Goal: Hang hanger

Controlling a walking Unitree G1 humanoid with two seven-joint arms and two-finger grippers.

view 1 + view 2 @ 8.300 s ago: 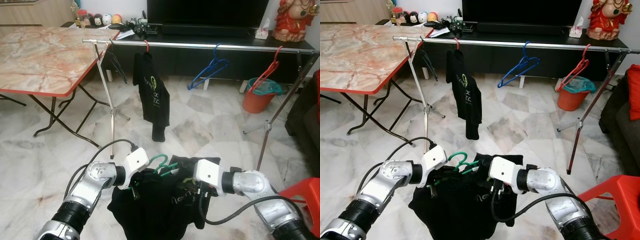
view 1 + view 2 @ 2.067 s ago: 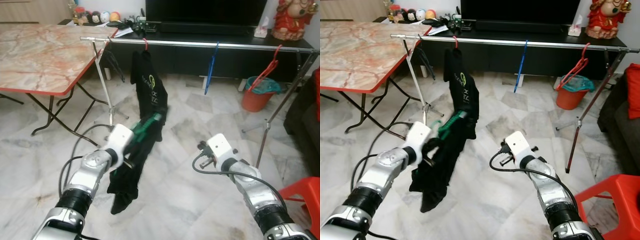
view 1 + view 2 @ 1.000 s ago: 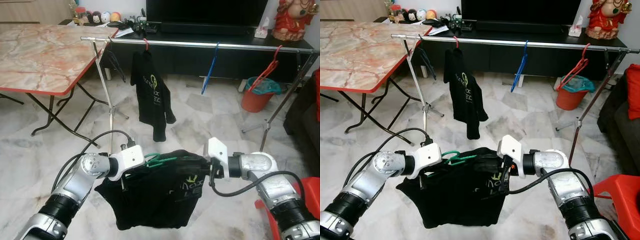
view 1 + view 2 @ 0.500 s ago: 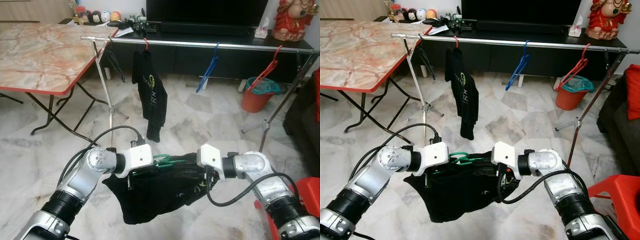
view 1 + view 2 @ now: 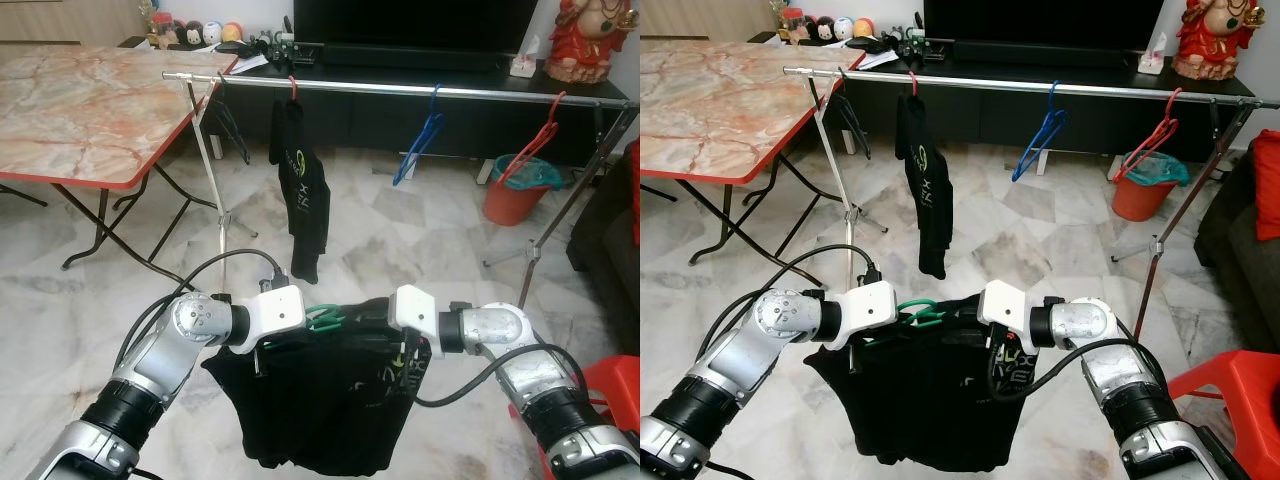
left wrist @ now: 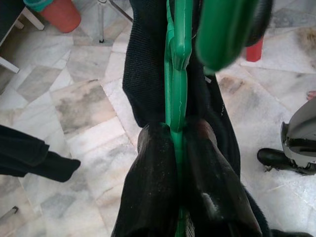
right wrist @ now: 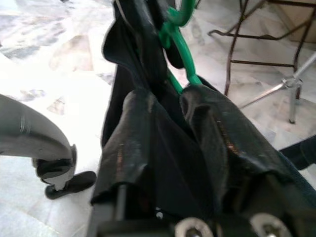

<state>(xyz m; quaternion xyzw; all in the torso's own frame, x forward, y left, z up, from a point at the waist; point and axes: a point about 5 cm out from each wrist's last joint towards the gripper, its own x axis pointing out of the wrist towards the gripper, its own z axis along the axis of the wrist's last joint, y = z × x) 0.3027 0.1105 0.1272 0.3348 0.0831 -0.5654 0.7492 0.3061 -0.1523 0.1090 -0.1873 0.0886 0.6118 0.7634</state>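
**Q:** Green plastic is showing between the two arms. Is that the hanger, and where is it sitting?

**A:** Yes. The green hanger [image 5: 322, 320] is being held low and centred, at about 6 o'clock in the head views, with a black T-shirt [image 5: 325, 400] draped over it. Only its hook and neck are peeking out above the cloth. The shirt is hanging flat and fairly square below, with a small light logo near its right shoulder.

**Q:** How are the grippers holding it?

**A:** The left gripper [image 6: 178, 143] is pinching the hanger's green bar between its two black fingers. The right gripper [image 7: 173, 106] is at the shirt's other shoulder, in among the dark cloth; I cannot tell whether its fingers are spread or pressed together.

**Q:** How far along is the job?

**A:** By my judgement, the shirt is only partly on the hanger, and the hanging itself is not yet done. The hook is well apart from the silver clothes rail [image 5: 400, 90], which is running across 12 o'clock.

**Q:** What else is on that rail?

**A:** A second black shirt on a red hanger [image 5: 303, 190] at about 11 o'clock, an empty blue hanger [image 5: 418, 148] at 1 o'clock, and an empty red hanger [image 5: 530, 145] at 2 o'clock. A marble-topped folding table [image 5: 80, 110] is standing at 10 o'clock.
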